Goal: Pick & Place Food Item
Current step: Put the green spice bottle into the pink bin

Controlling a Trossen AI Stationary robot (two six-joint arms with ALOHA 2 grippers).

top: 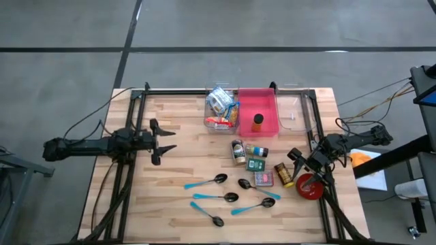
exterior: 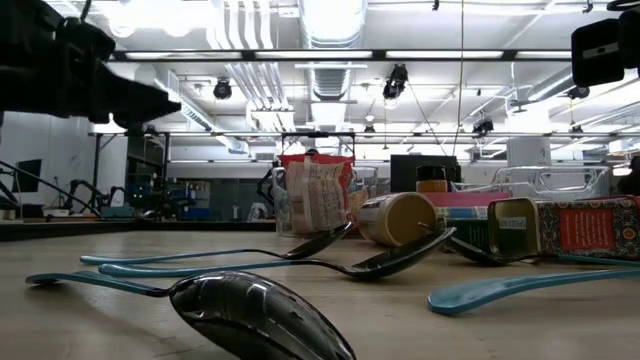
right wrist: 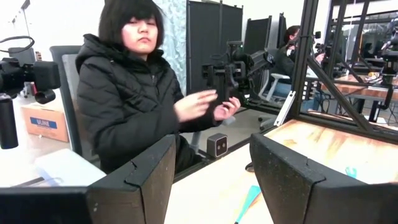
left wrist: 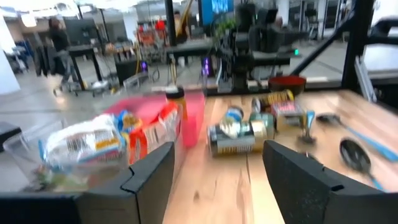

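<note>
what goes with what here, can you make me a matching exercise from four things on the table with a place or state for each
Things:
1. orange-capped bottle
2. snack bags
3. red bowl
4. left gripper

Places or states:
A. in the clear bin
B. open, holding nothing
C. upright in the pink bin
D. by the right gripper, near the table's right edge

Pairs: 1-C, 2-A, 3-D, 4-B

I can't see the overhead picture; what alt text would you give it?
A wooden table seen from above, with cans, five spoons, a red bowl, a pink bin and a clear bin of snacks. The left gripper and right gripper hang open, holding nothing.
</note>
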